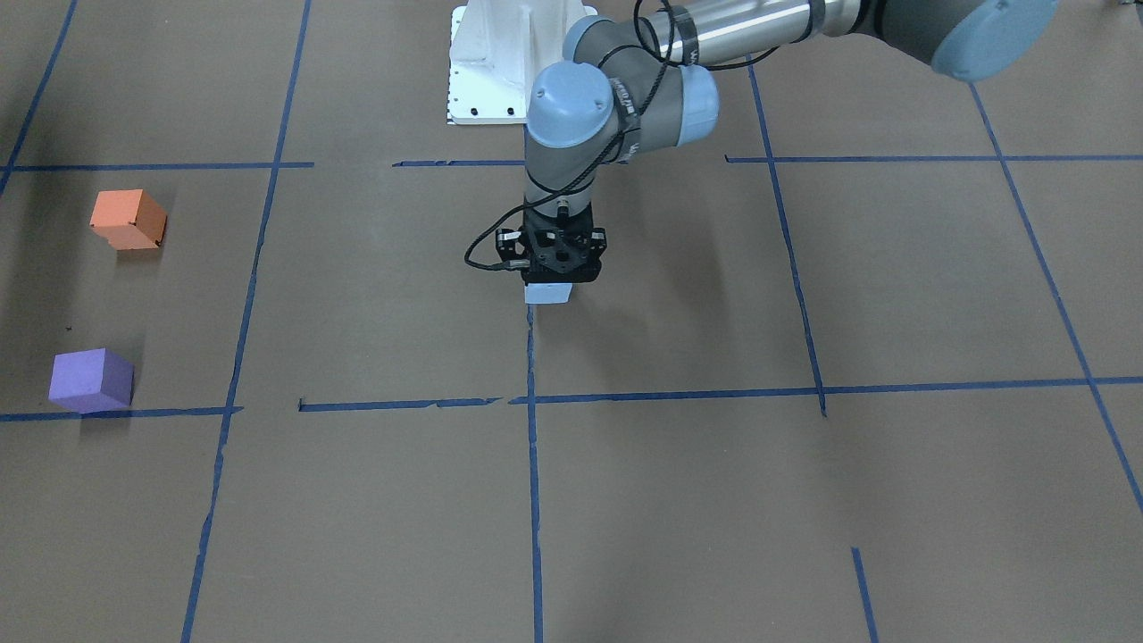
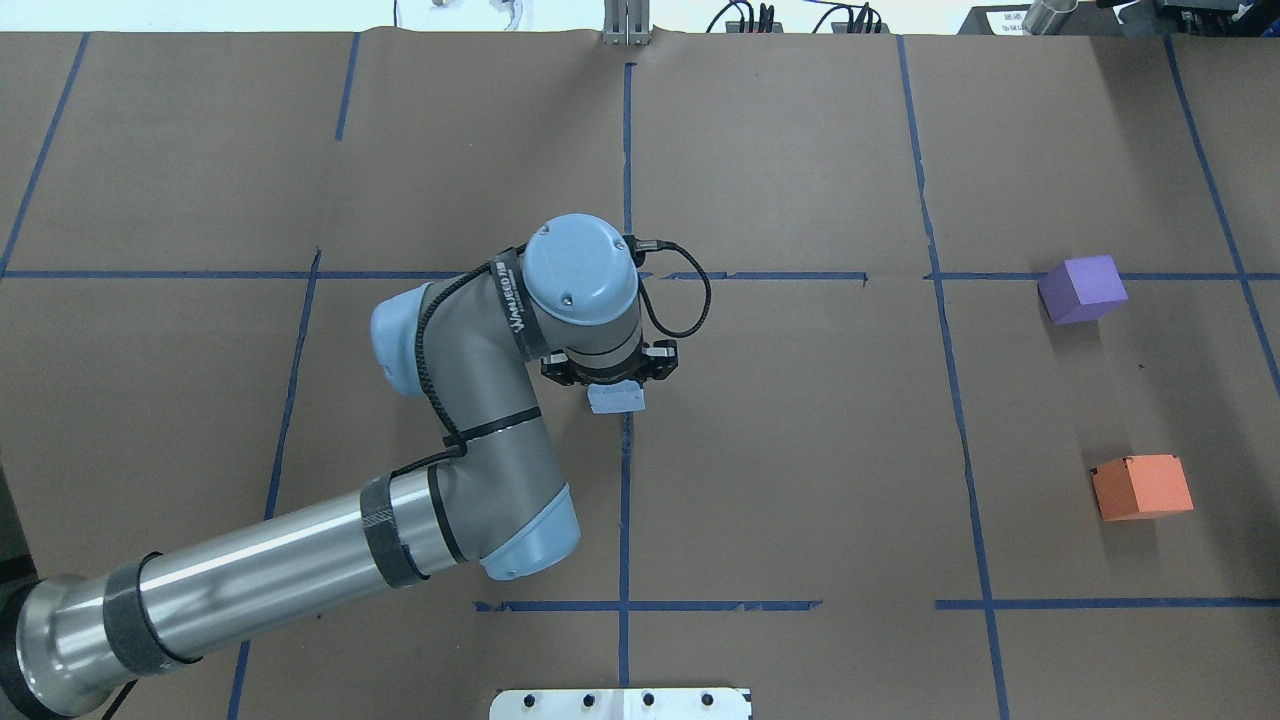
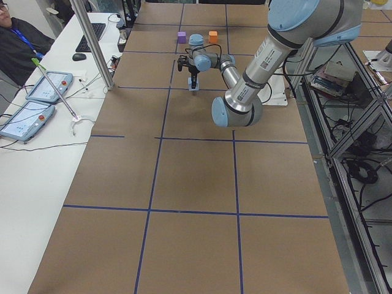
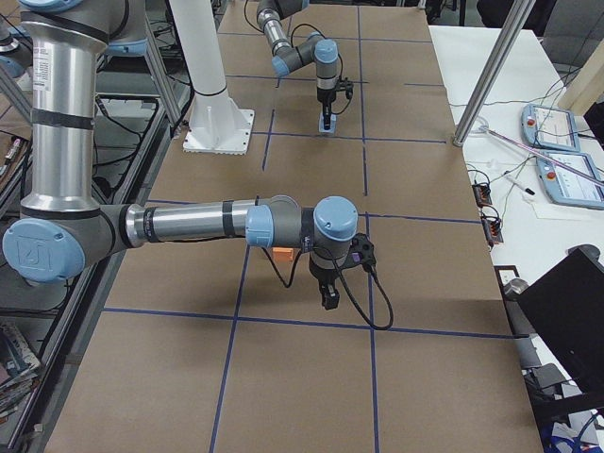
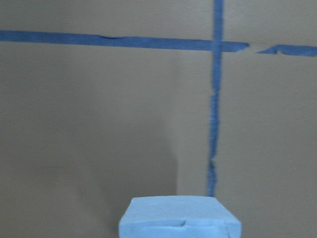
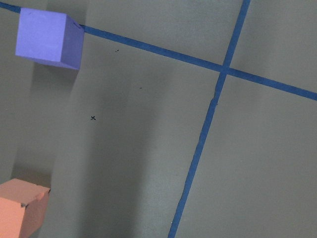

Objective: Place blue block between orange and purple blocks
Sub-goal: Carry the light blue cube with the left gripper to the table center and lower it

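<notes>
— Overhead exterior: seeing the left gripper [image 2: 612, 384] pinched tight on the blue block [image 2: 616, 398], mid table [image 2: 800, 480], well apart from orange block [image 2: 1142, 487] and purple block [image 2: 1082, 289].
— Gripped from above, presumably for a clean carry into that gap. Can't tell open from closed on the right gripper [image 4: 328, 300].

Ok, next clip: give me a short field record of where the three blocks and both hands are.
blue block: centre of the workspace, directly under the left hand
left hand: fingers closed on the blue block
orange block: robot's right side
purple block: same side, farther from the robot, apart from orange
gap between them: no block yet
right hand: near the orange block; open or shut unclear
</notes>
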You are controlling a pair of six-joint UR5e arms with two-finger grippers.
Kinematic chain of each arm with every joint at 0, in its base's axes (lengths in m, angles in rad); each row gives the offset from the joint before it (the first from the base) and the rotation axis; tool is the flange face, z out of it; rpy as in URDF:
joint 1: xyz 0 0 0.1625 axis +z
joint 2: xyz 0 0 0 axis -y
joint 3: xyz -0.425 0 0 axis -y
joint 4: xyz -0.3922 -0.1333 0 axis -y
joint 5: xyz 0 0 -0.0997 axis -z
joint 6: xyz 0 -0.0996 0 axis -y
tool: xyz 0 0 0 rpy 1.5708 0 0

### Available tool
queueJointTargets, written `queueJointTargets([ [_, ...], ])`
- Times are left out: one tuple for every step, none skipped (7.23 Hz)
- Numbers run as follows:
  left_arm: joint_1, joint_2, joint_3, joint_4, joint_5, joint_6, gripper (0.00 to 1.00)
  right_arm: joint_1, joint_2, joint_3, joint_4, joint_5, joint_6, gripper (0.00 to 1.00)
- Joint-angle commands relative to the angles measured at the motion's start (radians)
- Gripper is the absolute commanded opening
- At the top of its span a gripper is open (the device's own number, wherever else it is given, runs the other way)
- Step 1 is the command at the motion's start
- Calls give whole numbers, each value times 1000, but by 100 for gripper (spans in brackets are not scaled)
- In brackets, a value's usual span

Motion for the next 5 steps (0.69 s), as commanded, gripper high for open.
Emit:
queueJointTargets([
  [15,-26,44,-6,19,-17,100,1,0,-1,1,0,0,100],
  [15,-24,41,-1,27,-20,100,1,0,-1,0,0,0,100],
  [7,-24,27,5,44,-20,100,-1,0,2,0,0,2,100],
  [-37,-18,-29,31,36,-11,100,0,2,9,0,0,3,100],
  [-68,30,-133,121,-2,15,100,1,9,12,1,0,14,100],
])
